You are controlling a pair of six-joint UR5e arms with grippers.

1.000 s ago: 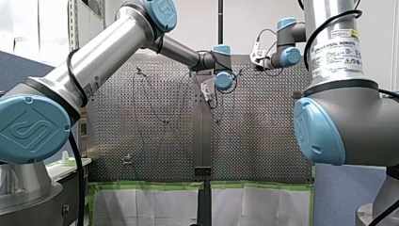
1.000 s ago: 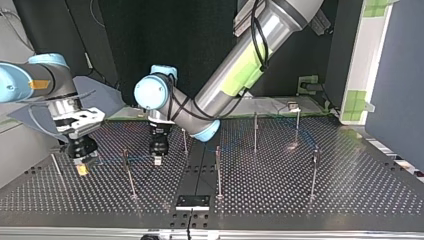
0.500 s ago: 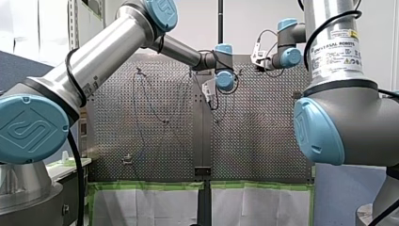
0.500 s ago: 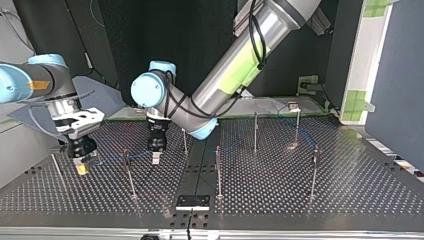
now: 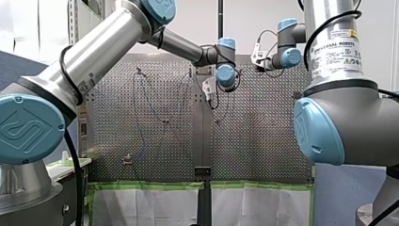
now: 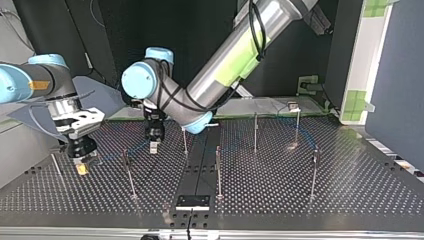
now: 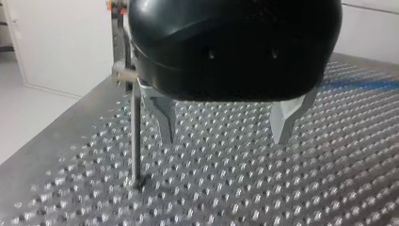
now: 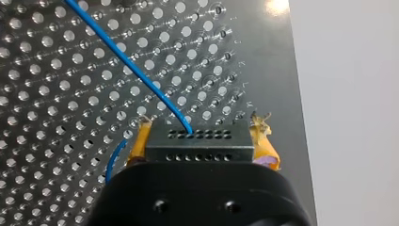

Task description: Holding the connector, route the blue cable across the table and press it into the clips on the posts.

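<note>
right gripper (image 8: 202,121): yellow pads clamped on grey rectangular perforated connector (image 8: 200,141)
thin blue cable (image 8: 141,75): from connector's face, away over perforated metal table (image 8: 56,94)
left gripper (image 7: 225,139): metal fingers spread wide, above table, beside thin metal post (image 7: 136,136)

Noted dull perforated metal table (image 8: 47,94); matt grey connector (image 8: 197,143) between frayed yellow pads (image 8: 139,142); smooth blue cable (image 8: 136,73) ahead.

L hand (image 7: 224,140) wide, R hand (image 8: 201,141) clamped
</note>
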